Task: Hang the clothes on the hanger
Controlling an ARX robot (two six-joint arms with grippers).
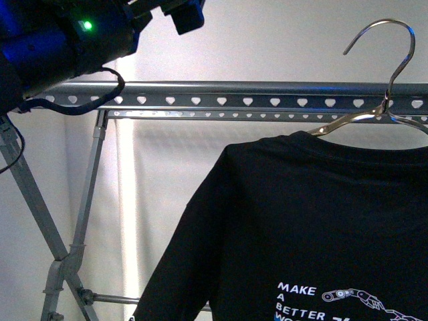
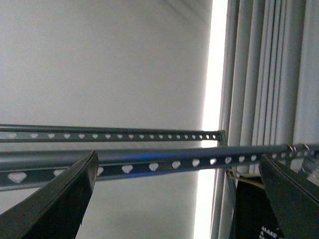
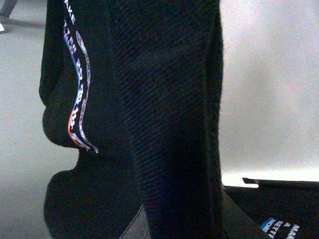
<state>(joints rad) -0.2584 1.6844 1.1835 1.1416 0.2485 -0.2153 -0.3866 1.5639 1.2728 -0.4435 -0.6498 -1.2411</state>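
Black T-shirt (image 1: pixel 301 221), long axis vertical, collar up, in grip of right pincer (image 3: pixel 182 226); left pincer (image 2: pixel 178 164) agape.

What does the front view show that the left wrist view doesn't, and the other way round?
Front view only: the coat hanger with its hook rising above the rail, the collar and one sleeve of the T-shirt, the rack's crossed legs, and the left arm at upper left.
Left wrist view only: the left gripper, its fingers spread wide with nothing between them, and pleated curtains beside a bright strip.
Both: the grey rail with heart-shaped holes and the black T-shirt below it.
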